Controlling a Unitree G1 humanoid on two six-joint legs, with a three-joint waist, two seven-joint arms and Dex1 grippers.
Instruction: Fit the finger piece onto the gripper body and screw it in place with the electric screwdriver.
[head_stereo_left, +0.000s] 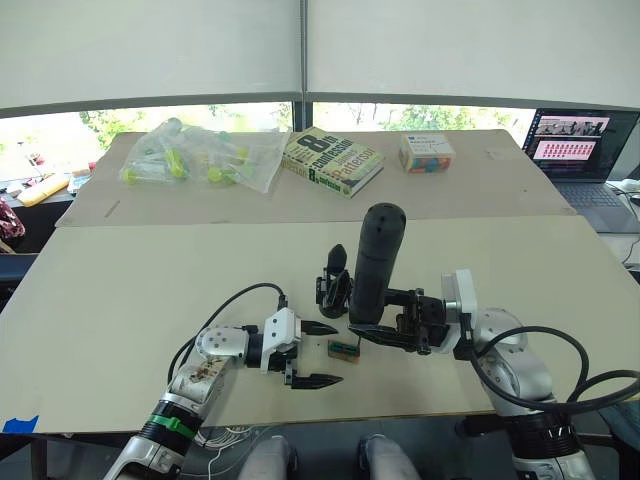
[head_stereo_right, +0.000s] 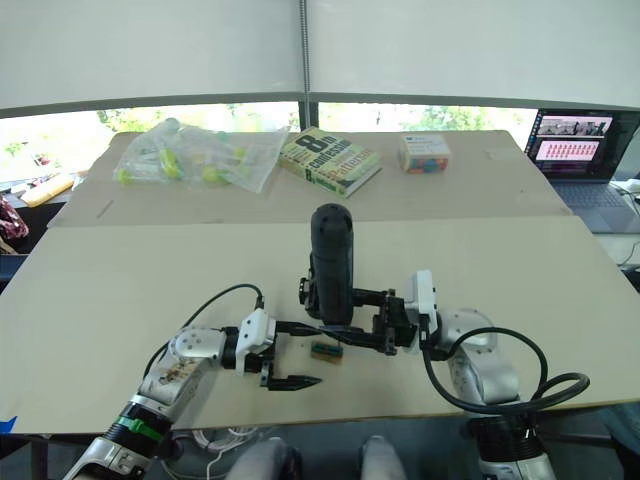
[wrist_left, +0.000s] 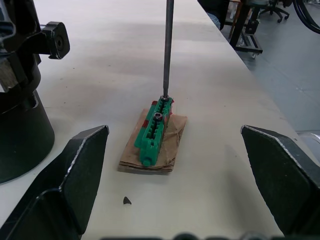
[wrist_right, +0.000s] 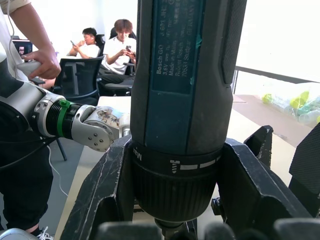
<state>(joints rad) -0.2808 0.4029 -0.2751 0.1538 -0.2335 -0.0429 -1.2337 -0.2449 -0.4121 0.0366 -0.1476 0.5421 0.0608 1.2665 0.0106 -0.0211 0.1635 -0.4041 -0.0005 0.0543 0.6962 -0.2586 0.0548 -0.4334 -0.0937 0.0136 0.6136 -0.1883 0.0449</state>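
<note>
Here the right claw (head_stereo_left: 385, 333) is clamped on the upright electric screwdriver (head_stereo_left: 374, 262), its bit on the green block (wrist_left: 154, 130). The left claw (head_stereo_left: 318, 353) is spread apart beside it on the counter (head_stereo_left: 120, 300).

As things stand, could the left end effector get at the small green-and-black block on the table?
Probably yes: the left end effector is open beside the green-and-black block, though the electric screwdriver's thin metal bit stands on it.

One thick matte-black electric screwdriver (head_stereo_left: 374, 262), one black gripper body (head_stereo_left: 334, 285) — one green slotted block (wrist_left: 154, 131), one paperback book (head_stereo_left: 332, 160), one laptop (head_stereo_left: 580, 150).
</note>
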